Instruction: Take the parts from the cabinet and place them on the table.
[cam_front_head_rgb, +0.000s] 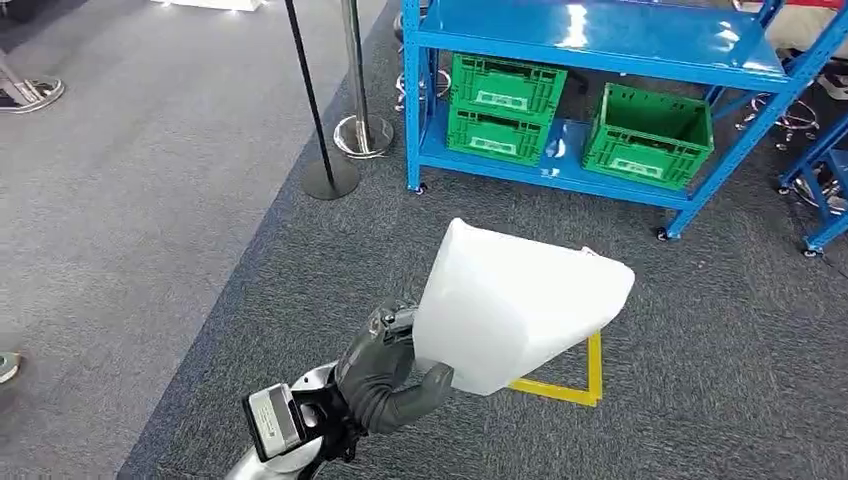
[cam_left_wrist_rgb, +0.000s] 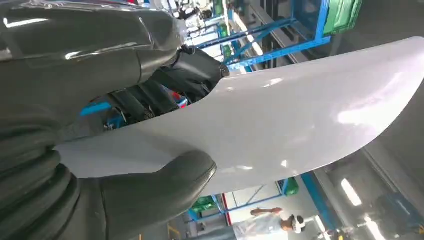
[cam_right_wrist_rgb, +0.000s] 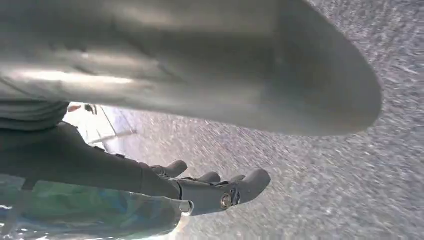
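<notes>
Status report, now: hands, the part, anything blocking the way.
Left hand grips white part by its edge, held over carpet. Right hand holds nothing, fingers loosely extended. Blue rack with green crates ahead; stanchion posts to its left.

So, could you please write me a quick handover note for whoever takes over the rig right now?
Left robot hand: grips a white part by its edge, held up over the carpet.
Right robot hand: holds nothing, fingers loosely spread above the carpet.
Blue rack stands ahead with green crates on its lower shelf.
Done: one part is in hand.
Left: carry it to the table and set it down; the table is out of view.
</notes>
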